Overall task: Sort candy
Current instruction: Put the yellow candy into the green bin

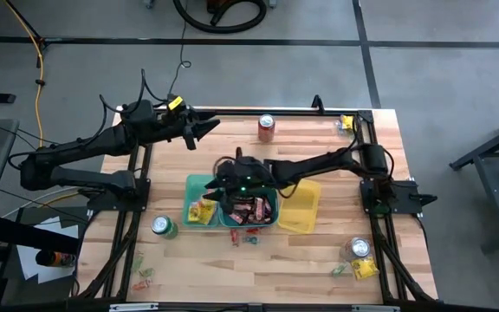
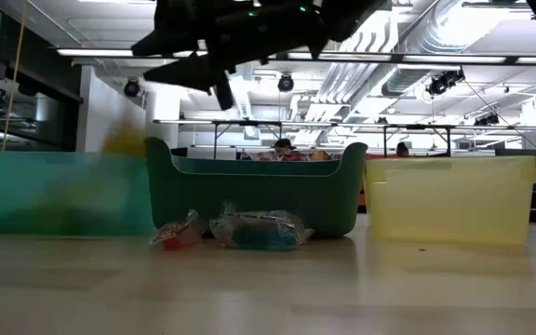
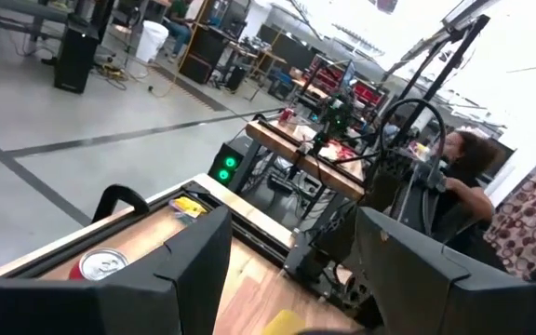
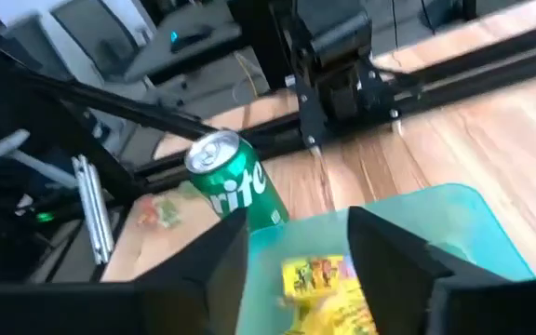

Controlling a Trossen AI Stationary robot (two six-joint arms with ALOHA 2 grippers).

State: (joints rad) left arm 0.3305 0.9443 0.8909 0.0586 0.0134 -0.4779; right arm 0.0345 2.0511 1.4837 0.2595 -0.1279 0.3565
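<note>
Candy lies sorted in the bins: yellow packets [image 1: 201,211] in the light teal bin [image 1: 194,184], brown-red bars [image 1: 251,209] in the dark teal bin [image 1: 271,203]. Directly above the yellow packets hangs the right gripper [image 4: 296,256], fingers parted and holding nothing. Nearest leftovers are clear-wrapped sweets [image 1: 247,236] just in front of the bins, closer to this arm than the left gripper [image 1: 204,126], spread empty at the table's far side

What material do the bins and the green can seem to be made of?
The light teal bin, the dark green bin and the yellow bin: probably plastic, the outer two translucent and matte. The green can: apparently metal, with a shiny silver top.
</note>
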